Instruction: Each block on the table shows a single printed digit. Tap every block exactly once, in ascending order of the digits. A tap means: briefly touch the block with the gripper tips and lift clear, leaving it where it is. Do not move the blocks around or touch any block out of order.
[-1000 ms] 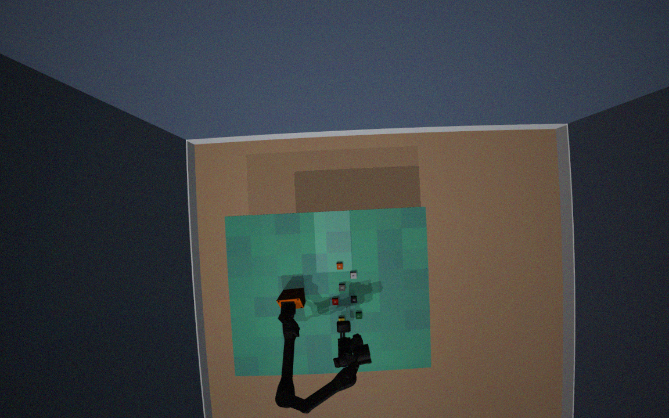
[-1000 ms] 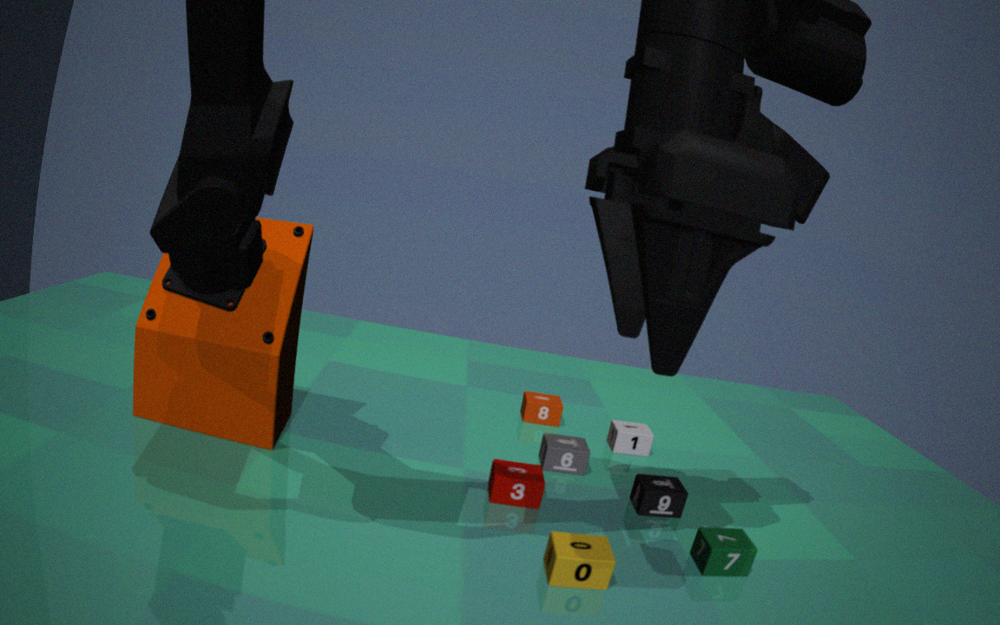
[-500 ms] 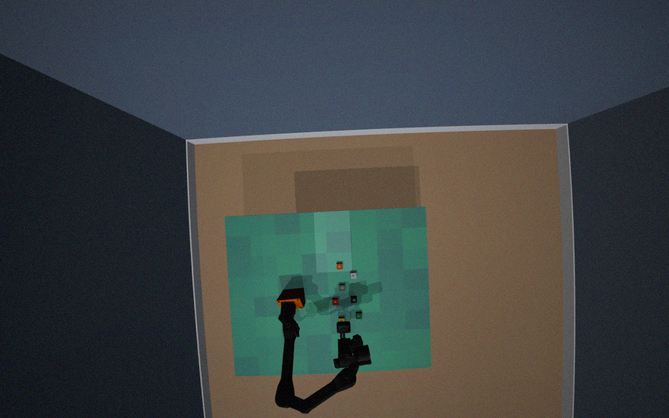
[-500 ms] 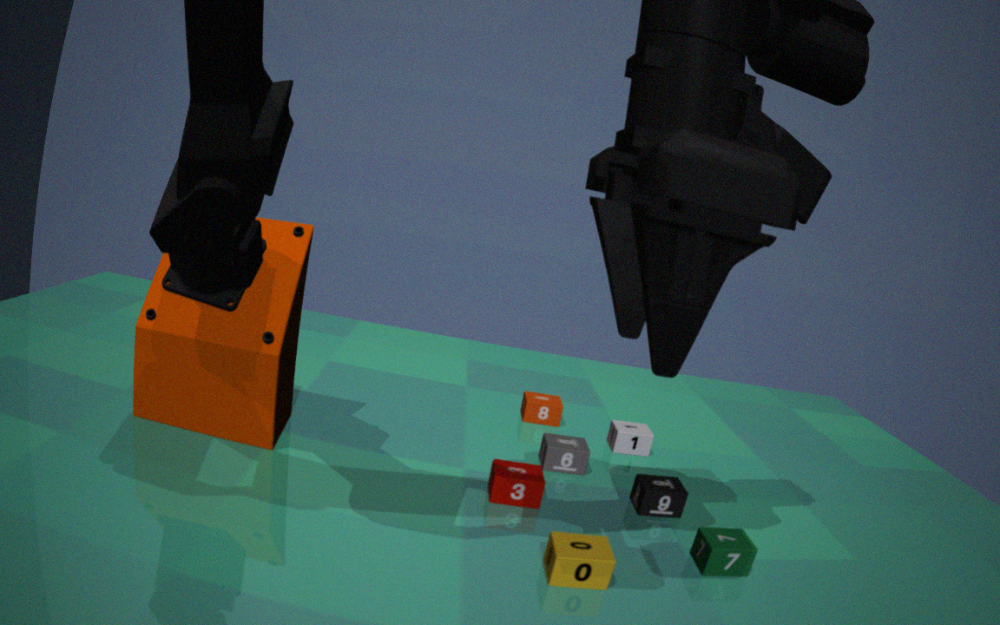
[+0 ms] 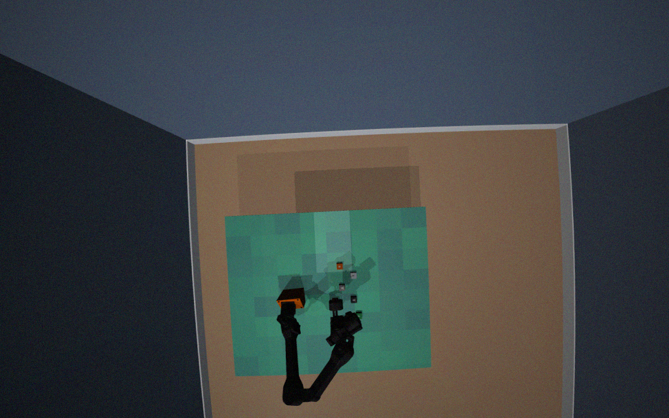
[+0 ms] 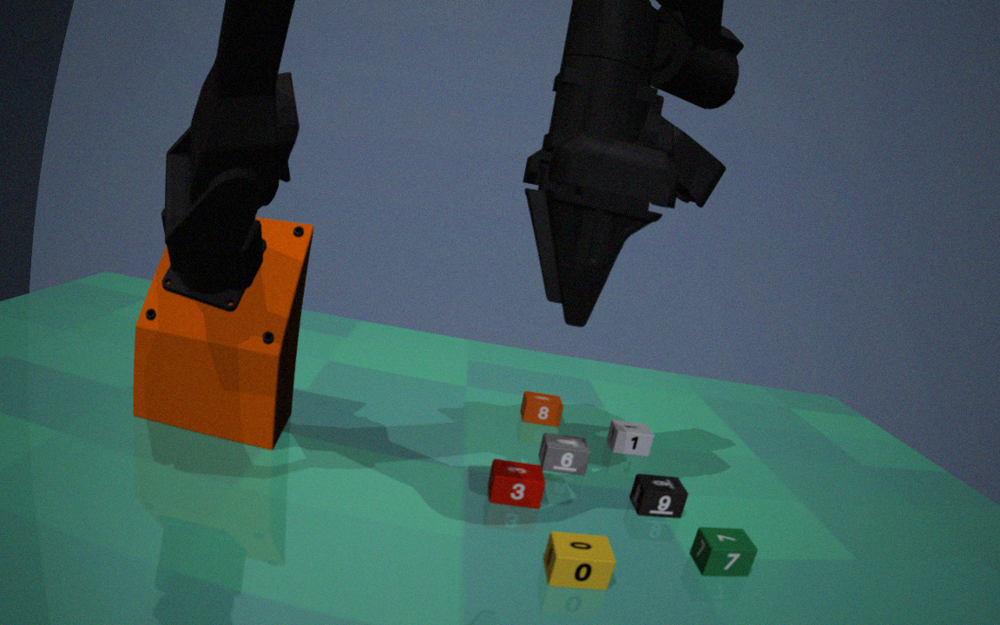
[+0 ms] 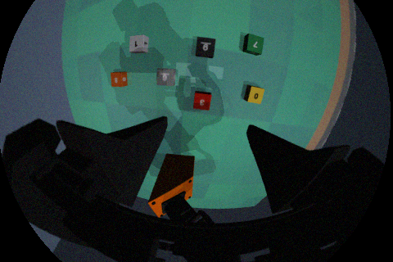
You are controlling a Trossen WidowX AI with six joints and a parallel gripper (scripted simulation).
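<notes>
Green table [image 5: 378,348] [image 6: 411,543] [image 7: 221,8] carries everything; black WidowX AI arm [image 5: 291,358] [image 6: 216,155] [image 7: 180,210] is bolted to an orange wedge mount [image 6: 208,380] [image 7: 180,171]. Gripper [image 5: 335,304] [image 6: 565,312] [image 7: 209,124] is wide, nothing between fingers, hovering above table height, touching no block. Seven blocks, all upright and apart: yellow 0 block [image 6: 580,561] [image 7: 255,95], white 1 block [image 5: 353,275] [image 6: 630,438] [image 7: 139,44], red 3 block [image 6: 516,483] [image 7: 202,101], gray 6 block [image 5: 341,287] [image 6: 563,455] [image 7: 166,77], green 7 block [image 5: 359,314] [image 6: 723,552] [image 7: 253,44], orange 8 block [image 5: 339,266] [image 6: 541,409] [image 7: 119,79], black 9 block [image 5: 353,299] [image 6: 658,496] [image 7: 205,47]. Order should run 0, 1, 3, 6, 7, 8, 9. Taps leave no mark, so done vs left: can't tell. All seven sit below the gripper, past the fingertips in wrist view; red 3 shows closest to the gap, yellow 0 off toward the yellow-green side, white 1 and orange 8 on the opposite side. Top view loses yellow 0 and red 3, probably under the arm. Narrower fingers would likely make a cleaner tap.
</notes>
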